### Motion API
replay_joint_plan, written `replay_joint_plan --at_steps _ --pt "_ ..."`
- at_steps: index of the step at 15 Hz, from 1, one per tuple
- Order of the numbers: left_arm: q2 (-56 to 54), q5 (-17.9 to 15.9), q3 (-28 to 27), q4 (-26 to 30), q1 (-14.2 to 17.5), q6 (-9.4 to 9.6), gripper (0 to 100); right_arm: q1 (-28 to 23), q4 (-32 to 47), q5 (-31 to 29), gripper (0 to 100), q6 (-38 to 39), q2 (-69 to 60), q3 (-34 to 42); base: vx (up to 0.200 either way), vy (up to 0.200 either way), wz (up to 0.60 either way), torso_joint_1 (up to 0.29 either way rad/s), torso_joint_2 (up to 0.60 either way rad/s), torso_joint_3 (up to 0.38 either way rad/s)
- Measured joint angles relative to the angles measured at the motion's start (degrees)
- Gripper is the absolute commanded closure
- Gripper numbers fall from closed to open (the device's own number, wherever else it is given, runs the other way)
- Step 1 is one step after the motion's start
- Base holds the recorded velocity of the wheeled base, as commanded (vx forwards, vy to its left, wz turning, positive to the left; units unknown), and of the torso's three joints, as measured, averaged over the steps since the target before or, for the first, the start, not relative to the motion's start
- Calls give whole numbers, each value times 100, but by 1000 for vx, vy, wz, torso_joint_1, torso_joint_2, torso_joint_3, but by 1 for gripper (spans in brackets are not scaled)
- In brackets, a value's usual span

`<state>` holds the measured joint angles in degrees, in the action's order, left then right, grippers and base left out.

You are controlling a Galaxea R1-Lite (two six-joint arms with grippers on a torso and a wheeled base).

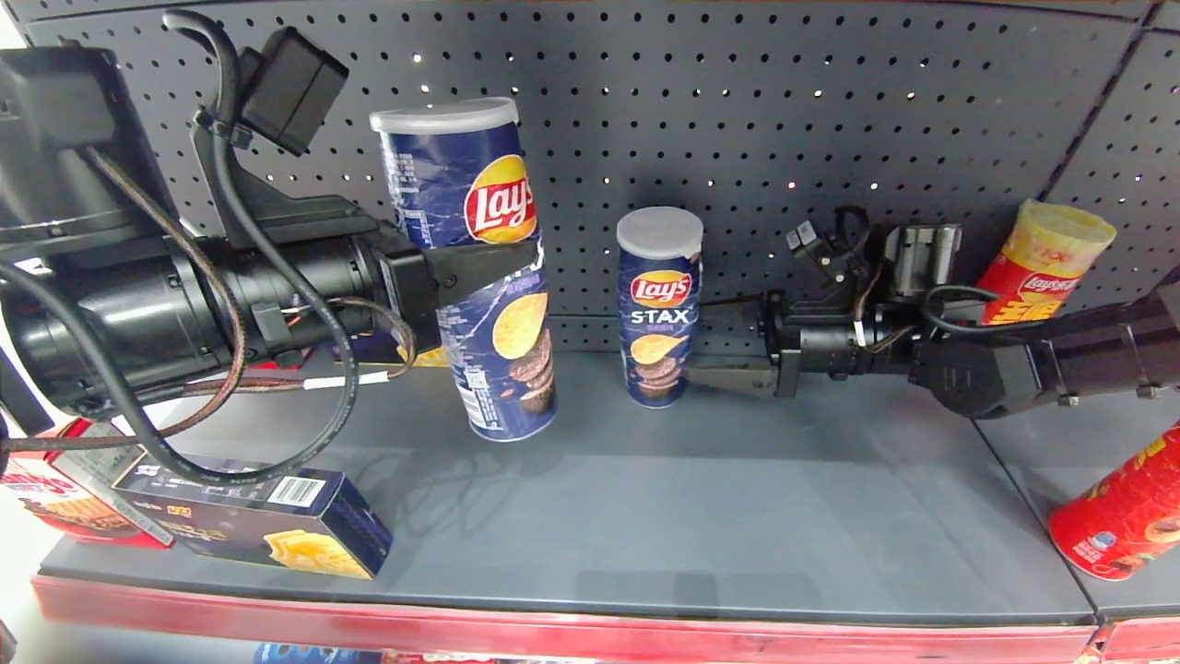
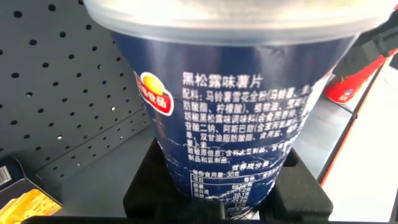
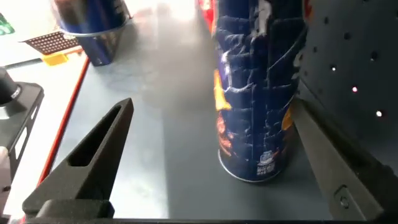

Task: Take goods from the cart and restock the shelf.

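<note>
A dark box [image 1: 267, 524] lies beside a red box [image 1: 51, 505].

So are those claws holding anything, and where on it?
The left gripper is shut on the tall blue can, around its middle. The right gripper is open, straddling the short blue can without gripping it.

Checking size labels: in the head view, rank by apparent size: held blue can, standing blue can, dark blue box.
held blue can
dark blue box
standing blue can
The held can is nearer, so true size is unsure.
</note>
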<state>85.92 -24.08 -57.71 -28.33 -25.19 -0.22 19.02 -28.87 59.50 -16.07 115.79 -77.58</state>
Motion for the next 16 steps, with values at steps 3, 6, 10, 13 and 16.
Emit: replay_joint_plan --at_steps 3,6,10,13,16 --pt "60 -1 -20 -33 -4 0 100 -2 79 -13 0 6 274 -395 0 0 0 0 0 0" --pt "95 -1 -4 -46 -4 -2 100 2 79 -24 0 1 447 -464 0 0 0 0 0 0" --pt "126 -1 7 -54 5 -2 100 27 71 -30 0 -32 524 -367 0 0 0 0 0 0" --pt "127 -1 41 -56 5 0 100 33 55 -44 0 -57 475 -124 0 0 0 0 0 0" --pt "127 0 46 -57 5 0 100 63 43 -85 0 -95 401 35 0 0 0 0 0 0"
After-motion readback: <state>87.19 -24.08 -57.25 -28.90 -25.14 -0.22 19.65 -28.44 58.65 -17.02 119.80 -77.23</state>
